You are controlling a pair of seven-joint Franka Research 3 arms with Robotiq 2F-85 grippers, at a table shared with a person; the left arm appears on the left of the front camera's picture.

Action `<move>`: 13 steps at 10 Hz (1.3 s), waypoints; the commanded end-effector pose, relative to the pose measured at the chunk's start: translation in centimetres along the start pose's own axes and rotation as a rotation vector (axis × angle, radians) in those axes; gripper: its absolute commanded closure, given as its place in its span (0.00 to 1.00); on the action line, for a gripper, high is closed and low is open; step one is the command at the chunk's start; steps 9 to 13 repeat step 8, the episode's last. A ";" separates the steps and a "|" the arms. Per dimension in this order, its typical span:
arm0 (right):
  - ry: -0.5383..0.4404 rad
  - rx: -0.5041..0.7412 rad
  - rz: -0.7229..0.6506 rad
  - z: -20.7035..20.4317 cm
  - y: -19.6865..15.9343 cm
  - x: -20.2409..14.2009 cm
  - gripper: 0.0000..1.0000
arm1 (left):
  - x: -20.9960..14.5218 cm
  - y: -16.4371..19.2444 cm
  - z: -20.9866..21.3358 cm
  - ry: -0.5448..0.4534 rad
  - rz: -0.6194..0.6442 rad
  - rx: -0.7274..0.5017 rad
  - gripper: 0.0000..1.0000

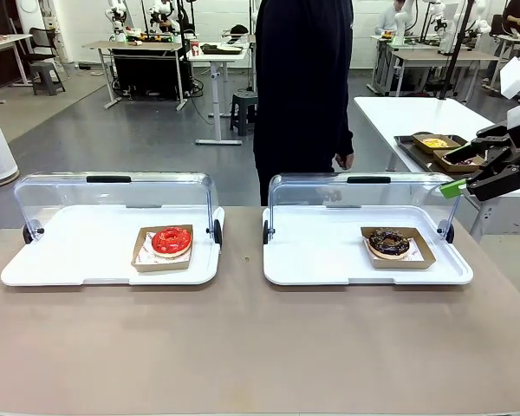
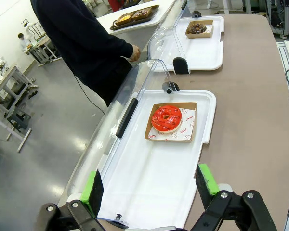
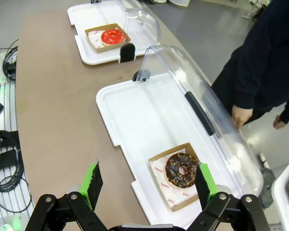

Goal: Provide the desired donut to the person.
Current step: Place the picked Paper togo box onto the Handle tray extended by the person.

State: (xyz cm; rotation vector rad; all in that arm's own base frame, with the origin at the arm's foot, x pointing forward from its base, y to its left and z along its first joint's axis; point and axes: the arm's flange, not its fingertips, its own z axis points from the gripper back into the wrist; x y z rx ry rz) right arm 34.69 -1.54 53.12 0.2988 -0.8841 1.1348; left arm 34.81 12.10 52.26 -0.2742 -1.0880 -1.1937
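Front view, right claw [image 1: 473, 178] open, empty

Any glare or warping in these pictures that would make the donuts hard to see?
Front view: even light, soft glare on the clear lids, red donut and chocolate donut sharp. Left wrist view: wide-angle bending of the tray edges, red donut crisp. Right wrist view: bright reflections on the lid, chocolate donut clear, table edges curved.
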 end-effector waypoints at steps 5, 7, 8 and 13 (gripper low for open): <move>-0.004 0.011 0.004 0.0 0.1 -0.1 0.00 | -0.2 0.1 0.0 -0.025 -0.017 0.004 0.00; -0.004 0.011 0.004 0.0 0.1 -0.1 0.00 | -0.2 0.1 0.0 -0.025 -0.017 0.004 0.00; -0.004 0.011 0.004 0.0 0.1 -0.1 0.00 | -0.2 0.1 0.0 -0.025 -0.017 0.004 0.00; -0.004 0.011 0.004 0.0 0.1 -0.1 0.00 | -0.2 0.1 0.0 -0.025 -0.017 0.004 0.00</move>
